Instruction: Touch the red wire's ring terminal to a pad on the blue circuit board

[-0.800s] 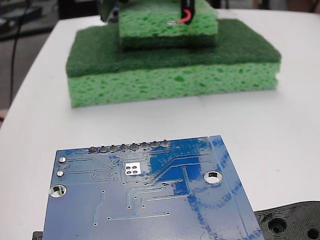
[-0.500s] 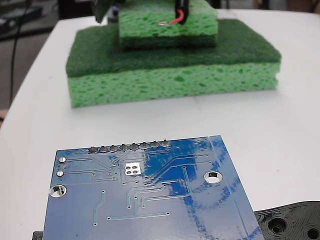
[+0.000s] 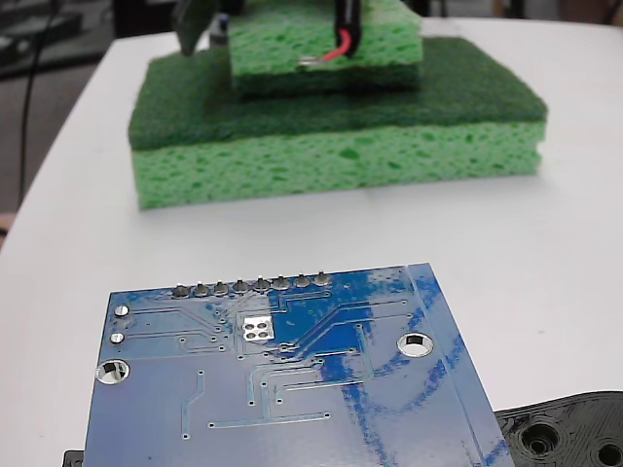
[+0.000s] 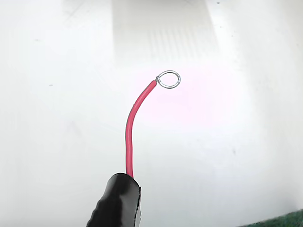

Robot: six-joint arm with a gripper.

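Fixed view: the blue circuit board (image 3: 287,375) lies at the 6 o'clock edge on the white table (image 3: 545,233). At 12 o'clock, well apart from it, the red wire (image 3: 340,52) hangs from a black sleeve (image 3: 346,15) before stacked green sponges (image 3: 331,126), its ring terminal (image 3: 309,64) pointing toward 9 o'clock. A black perforated piece (image 3: 569,433) sits at 5 o'clock.

Wrist view: the wire rises from the sleeve at 6 o'clock, ring near centre over bare table. Whether the gripper is spread or pinched cannot be told.

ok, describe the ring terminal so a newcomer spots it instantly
In the fixed view, find the stacked green sponges at the table's far end. Against the upper sponge hangs the red wire, and the ring terminal is the small silver loop at its tip, the only metal there.
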